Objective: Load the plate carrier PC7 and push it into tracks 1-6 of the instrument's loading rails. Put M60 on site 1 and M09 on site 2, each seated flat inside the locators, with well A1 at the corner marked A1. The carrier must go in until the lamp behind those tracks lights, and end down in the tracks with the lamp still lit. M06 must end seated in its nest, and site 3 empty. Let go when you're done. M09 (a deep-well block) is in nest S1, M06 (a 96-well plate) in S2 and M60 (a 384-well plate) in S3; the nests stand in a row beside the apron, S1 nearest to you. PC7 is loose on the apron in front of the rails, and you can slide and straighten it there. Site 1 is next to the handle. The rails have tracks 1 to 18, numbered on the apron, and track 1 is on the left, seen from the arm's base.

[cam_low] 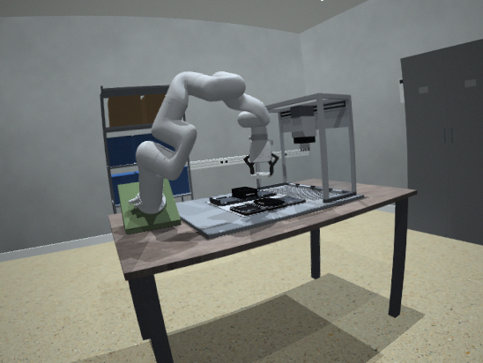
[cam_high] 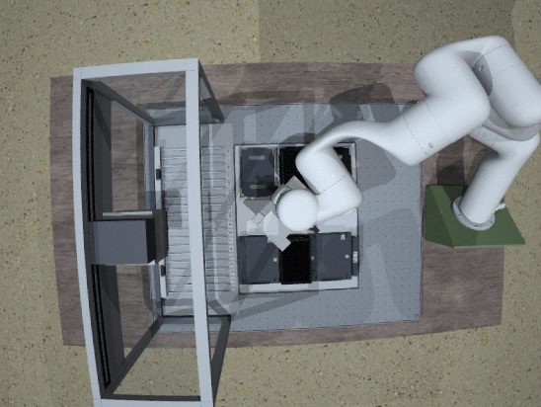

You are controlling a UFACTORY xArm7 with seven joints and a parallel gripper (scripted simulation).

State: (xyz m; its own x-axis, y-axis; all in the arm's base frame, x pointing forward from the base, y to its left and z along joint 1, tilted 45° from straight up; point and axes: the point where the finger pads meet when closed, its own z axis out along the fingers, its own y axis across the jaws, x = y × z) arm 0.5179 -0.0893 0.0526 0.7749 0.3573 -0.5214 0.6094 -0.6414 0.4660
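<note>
My gripper (cam_high: 270,226) (cam_low: 260,170) hangs above the apron, between the nest row and the carrier PC7 (cam_high: 296,259). It is shut, fingers wide, on a pale flat plate, M60 (cam_low: 260,174), held well clear of the deck. The black deep-well block M09 (cam_high: 296,258) (cam_low: 244,191) sits on the carrier's middle site. The sites on either side of it look dark and bare. M06 (cam_high: 291,165) (cam_low: 254,207), black with wells, lies in the middle nest, partly under my arm. Nest S3 (cam_high: 257,170) looks bare. Nest S1 (cam_high: 346,160) is mostly hidden by my arm.
The loading rails (cam_high: 197,222) run along the apron's far side, under the instrument's grey frame (cam_high: 143,232) (cam_low: 317,145). A dark head (cam_high: 123,242) hangs inside the frame. My arm stands on a green base (cam_high: 469,222). A shelf stands behind the table (cam_low: 132,132).
</note>
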